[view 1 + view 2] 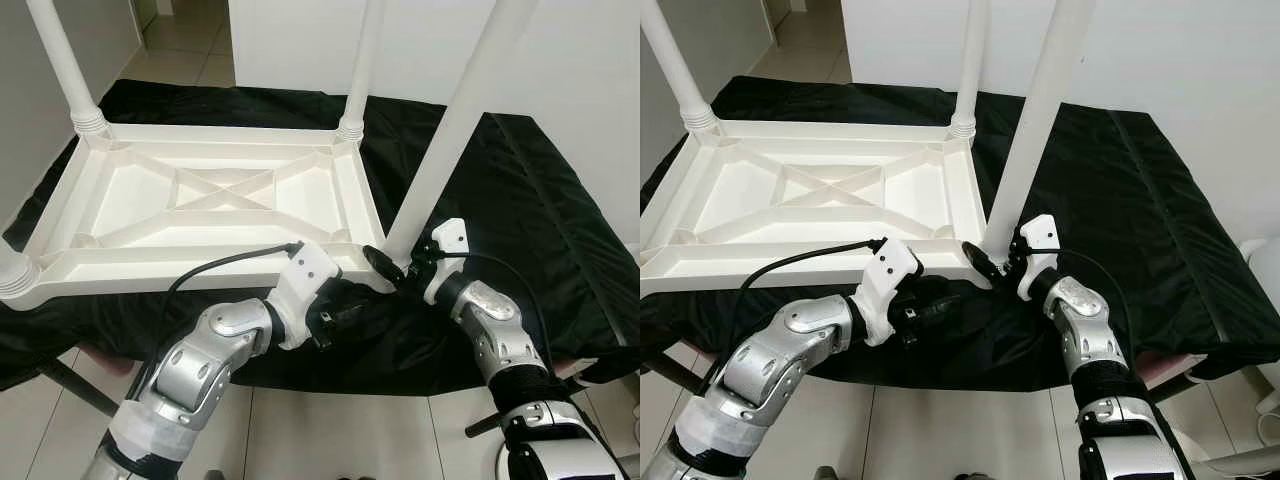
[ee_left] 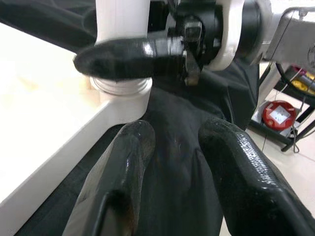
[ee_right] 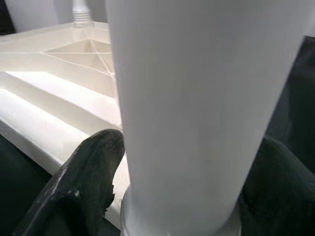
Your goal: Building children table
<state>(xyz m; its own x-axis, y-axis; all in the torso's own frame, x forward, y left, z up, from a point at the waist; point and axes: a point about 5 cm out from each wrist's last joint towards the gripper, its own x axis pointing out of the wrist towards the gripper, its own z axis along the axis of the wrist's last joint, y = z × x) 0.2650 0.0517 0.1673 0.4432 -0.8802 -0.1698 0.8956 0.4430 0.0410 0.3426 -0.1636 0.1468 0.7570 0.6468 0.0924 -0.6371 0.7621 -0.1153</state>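
Lay upside down on a black, faintly glossy cloth (image 1: pixel 520 200): a white moulded-plastic tabletop (image 1: pixel 200 200), rectangular, its underside ribbed with a raised X brace and a deep rim. Stood upright from its corners: smooth, round, tapering white legs, each seated in a ribbed collar, among them the far-left leg (image 1: pixel 62 60) and the far-right leg (image 1: pixel 362 70). Rose from the near-right corner: the leg (image 1: pixel 450 125) gripped low down, just above its collar, by the right gripper (image 1: pixel 392 268), its long black rubbery fingers (image 3: pixel 83 172) pressed against either side of the shaft. Hovered close beside that same corner, over the wrinkled cloth: the left gripper (image 1: pixel 335 310), fingers (image 2: pixel 123 172) set a narrow gap apart, clasping nothing. Showed below the cloth's front edge: pale floor tiles (image 1: pixel 330 430).
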